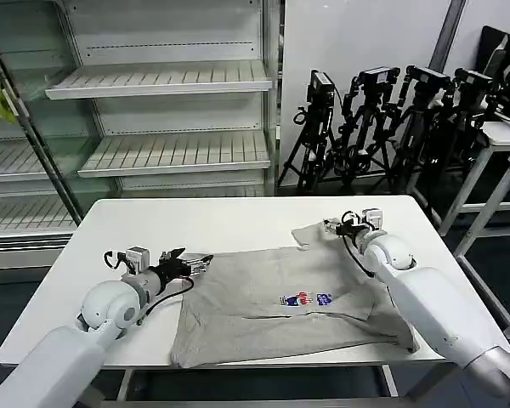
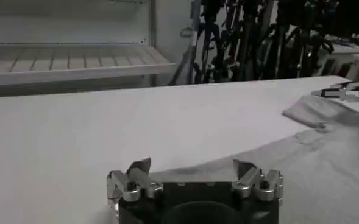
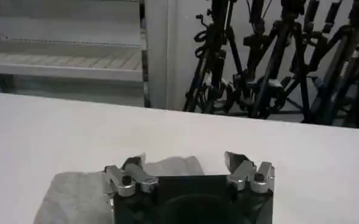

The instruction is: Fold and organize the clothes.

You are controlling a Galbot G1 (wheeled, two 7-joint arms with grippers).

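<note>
While the T-shirt (image 1: 280,306) lies on the surface (image 1: 195,225), your left gripper (image 1: 197,261) at nine o'clock and right gripper (image 1: 331,226) at one o'clock both sit spread.

I get even, fairly bright overhead light on the head camera; the white tabletop (image 1: 238,223) reads clean with no harsh glare. The light heather-grey T-shirt (image 1: 280,306) throws only soft shadows along its folds, close beside the left tool (image 1: 195,260). Both wrist feeds look dimmer and softer. Just ahead of the right tool (image 3: 188,164) the cloth is grainy, and the black camera tripods (image 3: 270,67) far beyond it sit dark and blurred.
</note>
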